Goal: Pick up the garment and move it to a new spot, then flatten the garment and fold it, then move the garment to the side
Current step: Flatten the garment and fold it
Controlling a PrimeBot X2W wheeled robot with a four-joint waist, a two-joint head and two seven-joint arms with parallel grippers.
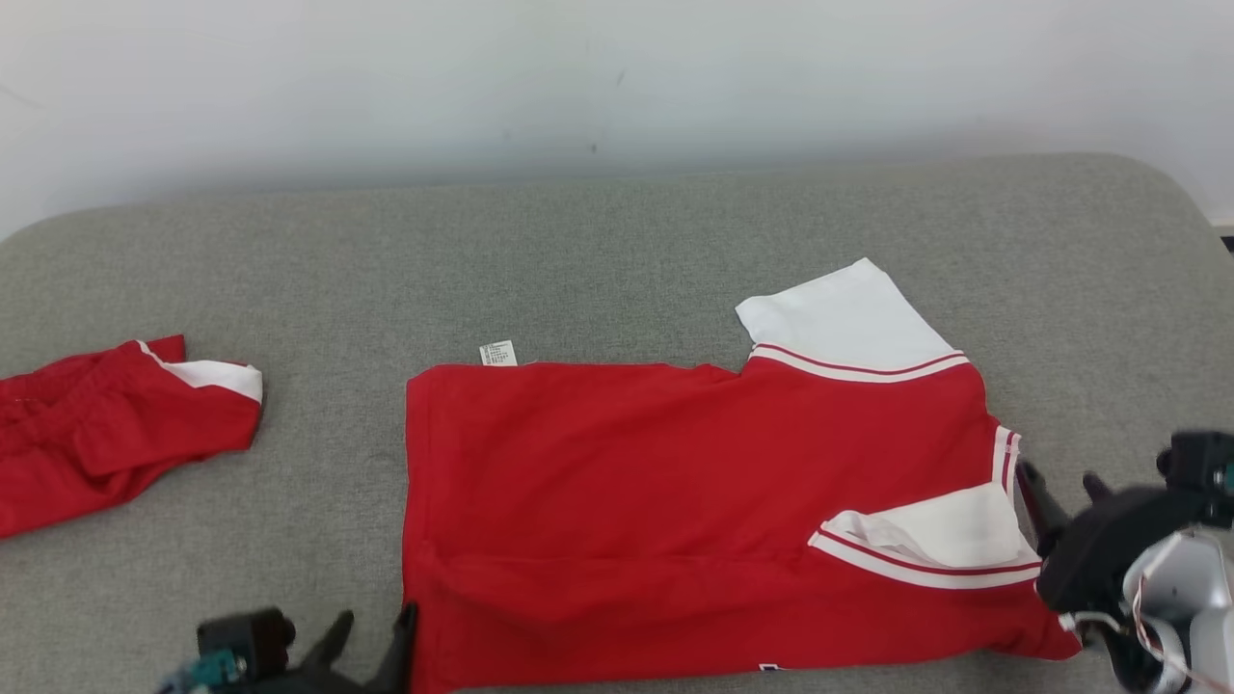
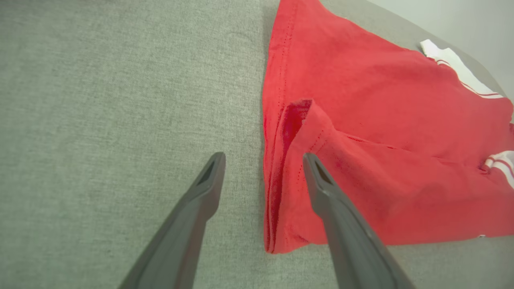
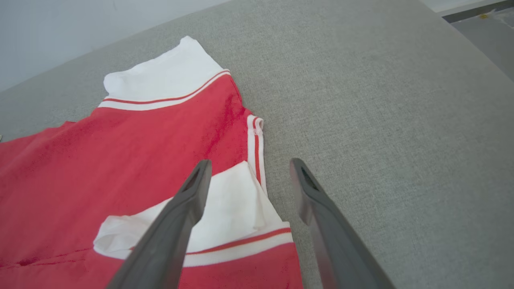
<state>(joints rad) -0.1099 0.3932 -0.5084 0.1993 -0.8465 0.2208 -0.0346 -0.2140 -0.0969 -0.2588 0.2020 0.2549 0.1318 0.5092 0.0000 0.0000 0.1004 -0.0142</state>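
Garment (image 1: 675, 501): a red shirt with white, red-striped trim. It lies flat on the grey fabric-covered worktop (image 1: 617, 251), from the middle towards my right side. The long edge nearest to me is folded over onto the body and forms a doubled band. A white care label (image 1: 497, 353) protrudes from the far edge, near the left corner. The far white panel (image 1: 844, 318) extends from the far right corner. The near white panel (image 1: 950, 530) lies folded on top of the red body, close to the right edge.

My left tool (image 1: 376, 622) is spread wide and pinches nothing. It sits at the near left corner of the garment. In the left wrist view, one of its fingers (image 2: 198, 200) is over bare worktop and the other is over the folded red band; the left hem runs between them. I cannot tell whether the tips touch the fabric.

My right tool (image 1: 1060, 479) is also spread wide and pinches nothing. It sits at the right edge of the garment, just beside the near white panel. In the right wrist view, one finger is over that panel and the other is over bare worktop.

A second red item (image 1: 106, 424) with white trim lies crumpled at the far left of the worktop, well apart from the garment. A pale wall (image 1: 617, 77) stands behind the worktop.
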